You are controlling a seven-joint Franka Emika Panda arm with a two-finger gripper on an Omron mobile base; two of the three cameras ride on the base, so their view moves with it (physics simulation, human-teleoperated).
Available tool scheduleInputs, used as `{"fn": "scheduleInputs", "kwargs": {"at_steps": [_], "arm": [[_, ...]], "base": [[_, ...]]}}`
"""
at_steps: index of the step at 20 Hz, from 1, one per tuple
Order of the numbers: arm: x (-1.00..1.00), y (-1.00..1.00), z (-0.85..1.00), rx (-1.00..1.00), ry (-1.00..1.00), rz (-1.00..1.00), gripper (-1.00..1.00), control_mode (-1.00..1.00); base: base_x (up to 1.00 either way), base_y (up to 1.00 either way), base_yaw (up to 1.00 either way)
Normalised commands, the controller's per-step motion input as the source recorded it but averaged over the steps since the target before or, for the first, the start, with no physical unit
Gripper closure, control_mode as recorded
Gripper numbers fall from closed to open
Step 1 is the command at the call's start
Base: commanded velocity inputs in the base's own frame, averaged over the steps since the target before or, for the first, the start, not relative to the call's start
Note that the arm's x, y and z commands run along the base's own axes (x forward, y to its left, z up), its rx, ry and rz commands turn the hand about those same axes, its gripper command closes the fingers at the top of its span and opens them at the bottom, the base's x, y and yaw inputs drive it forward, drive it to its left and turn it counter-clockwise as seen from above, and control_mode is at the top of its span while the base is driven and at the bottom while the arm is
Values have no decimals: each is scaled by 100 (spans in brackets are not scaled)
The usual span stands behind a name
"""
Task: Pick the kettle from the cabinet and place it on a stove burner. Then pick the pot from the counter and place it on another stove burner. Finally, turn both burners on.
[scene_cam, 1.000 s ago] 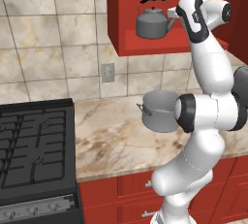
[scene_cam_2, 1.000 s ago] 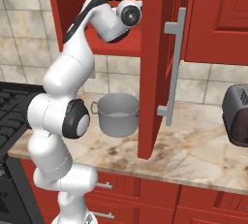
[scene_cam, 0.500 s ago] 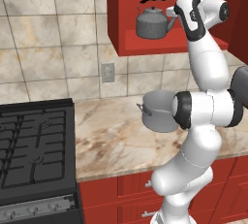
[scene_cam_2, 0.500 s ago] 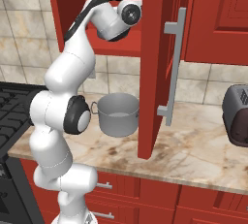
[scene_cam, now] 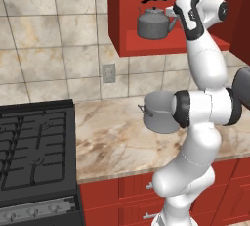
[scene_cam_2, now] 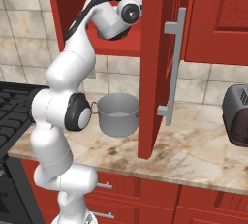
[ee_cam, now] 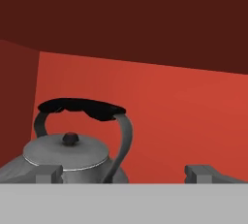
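Now reaching | fingers point(ee_cam: 123, 173) spread wide, empty, short of kettle point(scene_cam: 154, 23) | kettle upright on cabinet point(scene_cam: 122, 24) shelf, left of centre in hand view | advice: shift toward arched handle point(ee_cam: 81, 108), centre, then close | spout faces arm; handle runs along spout line

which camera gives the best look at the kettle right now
The left base view: the whole kettle shows on the cabinet shelf, spout and handle clear. The hand view shows its lid and handle, base cut off. The right base view shows just a bit of its handle behind the arm.
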Motion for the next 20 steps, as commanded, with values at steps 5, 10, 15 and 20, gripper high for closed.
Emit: {"fn": "scheduleInputs", "kwargs": {"at_steps": [5, 10, 15, 20], "arm": [[9, 6, 0, 0, 0, 0, -100, -100], [10, 2, 0, 0, 0, 0, -100, -100], [11, 1, 0, 0, 0, 0, -100, -100], [10, 4, 0, 0, 0, 0, -100, -100]], "base": [[0, 0, 0], [0, 0, 0], [0, 0, 0], [0, 0, 0]]}}
